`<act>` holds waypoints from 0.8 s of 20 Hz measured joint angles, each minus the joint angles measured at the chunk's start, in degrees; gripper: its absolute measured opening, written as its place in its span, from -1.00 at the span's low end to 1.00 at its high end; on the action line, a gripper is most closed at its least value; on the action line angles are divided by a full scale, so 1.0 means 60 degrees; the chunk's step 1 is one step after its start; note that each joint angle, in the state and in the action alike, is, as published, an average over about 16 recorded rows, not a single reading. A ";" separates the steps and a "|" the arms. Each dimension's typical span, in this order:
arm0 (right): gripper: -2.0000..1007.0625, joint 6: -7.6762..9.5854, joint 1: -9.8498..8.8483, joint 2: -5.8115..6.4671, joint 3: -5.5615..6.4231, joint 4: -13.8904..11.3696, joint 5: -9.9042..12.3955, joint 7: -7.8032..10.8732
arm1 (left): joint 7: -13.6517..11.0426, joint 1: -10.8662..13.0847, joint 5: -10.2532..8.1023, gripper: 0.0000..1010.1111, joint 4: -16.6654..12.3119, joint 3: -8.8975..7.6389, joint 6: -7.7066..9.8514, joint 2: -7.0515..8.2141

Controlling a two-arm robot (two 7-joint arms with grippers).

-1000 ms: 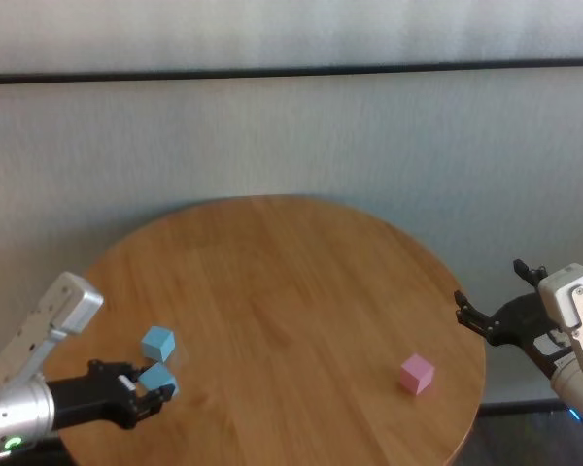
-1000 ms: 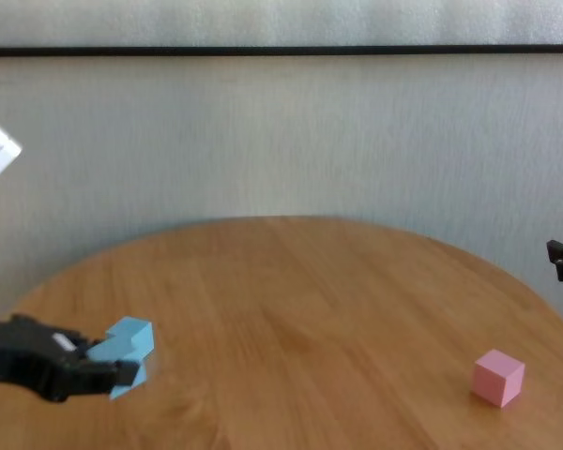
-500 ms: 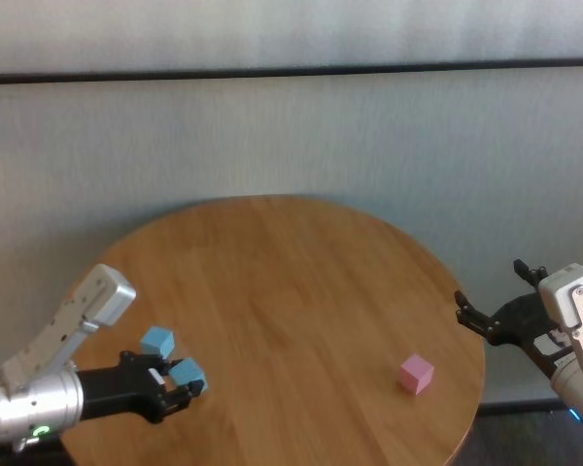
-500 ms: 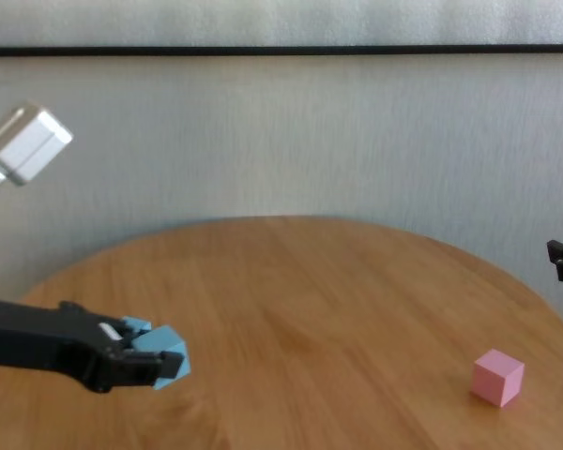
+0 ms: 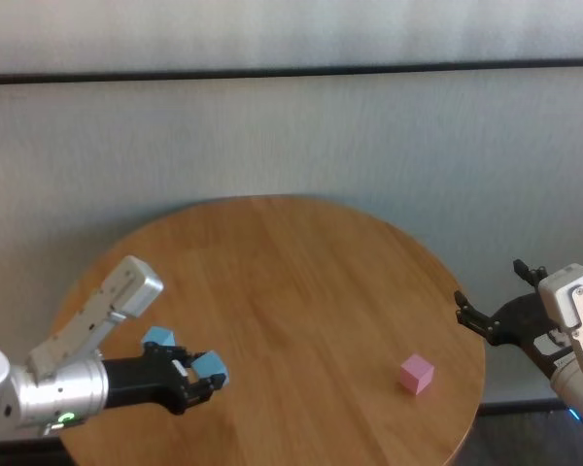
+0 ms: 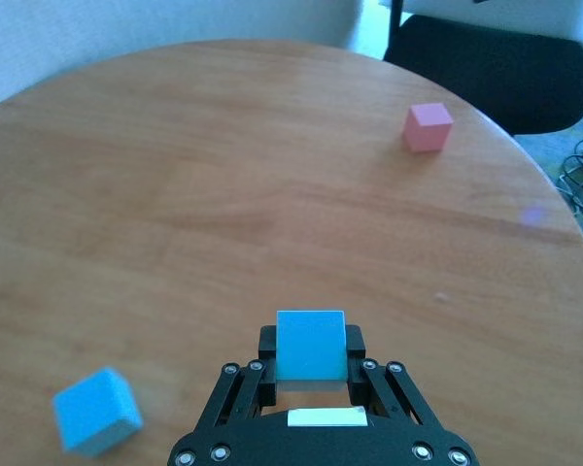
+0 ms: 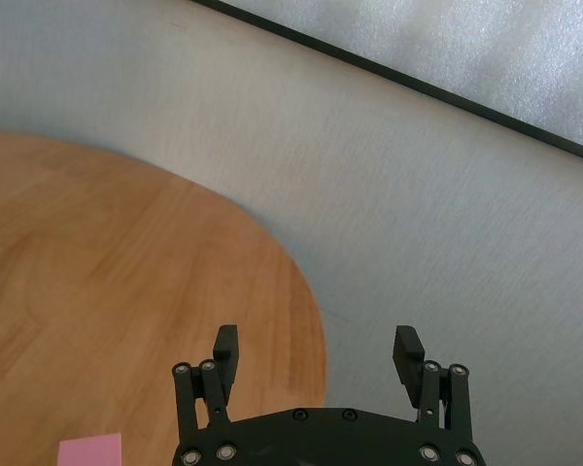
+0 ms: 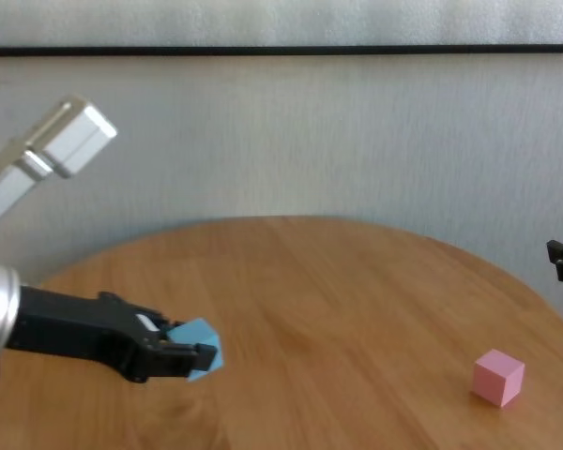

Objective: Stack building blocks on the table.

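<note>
Head view shows the left gripper (image 5: 200,378) low at the frame's left, clamped on a light blue block (image 5: 211,366) held just above the table (image 5: 301,291). The second light blue block (image 5: 156,338) sits just behind and to the left of it in the frame, near the arm. The pink block (image 5: 417,373) lies well apart at lower right, nearer the right gripper (image 5: 484,318), which hangs off the table's right edge with fingers spread wide and holding nothing.
</note>
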 joint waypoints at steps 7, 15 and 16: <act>1.00 0.0000 0.0000 0.0000 0.0000 0.0000 0.0000 0.0000 | -0.0141 -0.0440 0.0253 -0.22 0.0592 0.0338 -0.0094 -0.0463; 1.00 0.0000 0.0000 0.0000 0.0000 0.0000 0.0000 0.0000 | -0.0344 -0.0907 0.0547 -0.22 0.1426 0.0689 -0.0255 -0.1015; 1.00 0.0000 0.0000 0.0000 0.0000 0.0000 0.0000 0.0000 | -0.0372 -0.0955 0.0576 -0.22 0.1523 0.0724 -0.0273 -0.1076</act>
